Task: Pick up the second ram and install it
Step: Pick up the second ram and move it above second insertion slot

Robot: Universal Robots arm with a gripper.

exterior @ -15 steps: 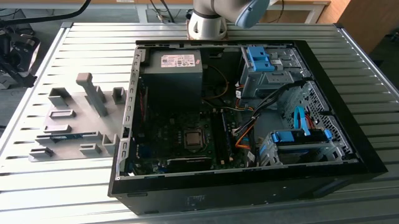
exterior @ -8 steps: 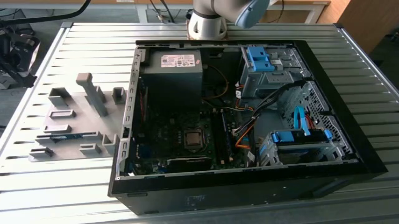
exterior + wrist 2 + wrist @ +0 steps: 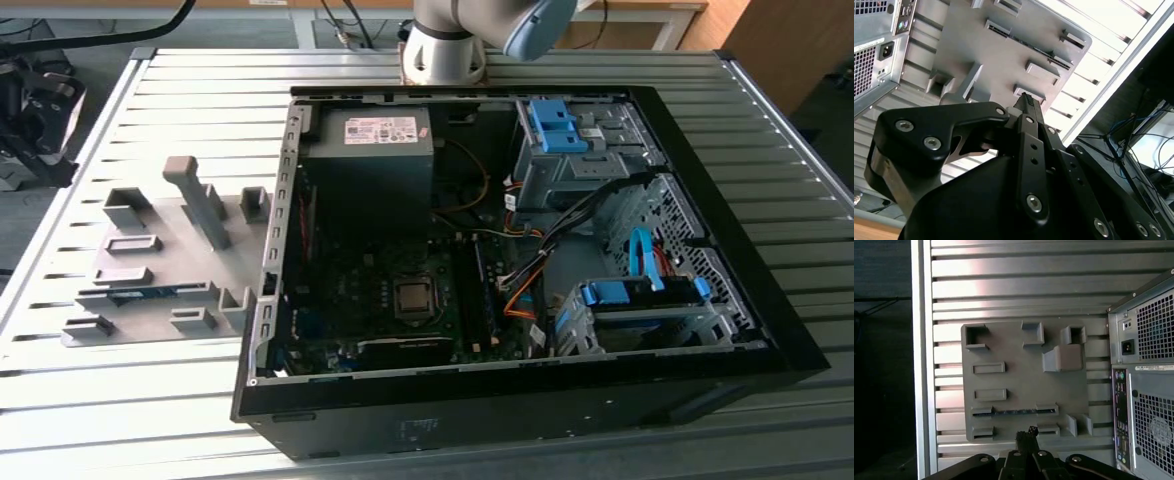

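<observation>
The second ram (image 3: 1014, 411) stands on its edge in a slot of the grey fixture plate (image 3: 1014, 370), showing as a thin blue strip. In the exterior view the same ram (image 3: 144, 292) lies low on the fixture (image 3: 160, 250), at the exterior view's left of the open computer case. My gripper (image 3: 1026, 432) hangs well above the fixture, just off the ram's side of the plate. Its dark fingers are pressed together with nothing between them. In the second wrist view the gripper (image 3: 1026, 99) points down towards the fixture.
The open black computer case (image 3: 747, 250) lies on the slatted metal table (image 3: 120, 420), with its motherboard (image 3: 400, 300), power supply (image 3: 374, 150) and blue drive brackets (image 3: 554, 125). The case's rear panel (image 3: 1149, 390) stands beside the fixture. The table's edge (image 3: 921, 365) runs close by.
</observation>
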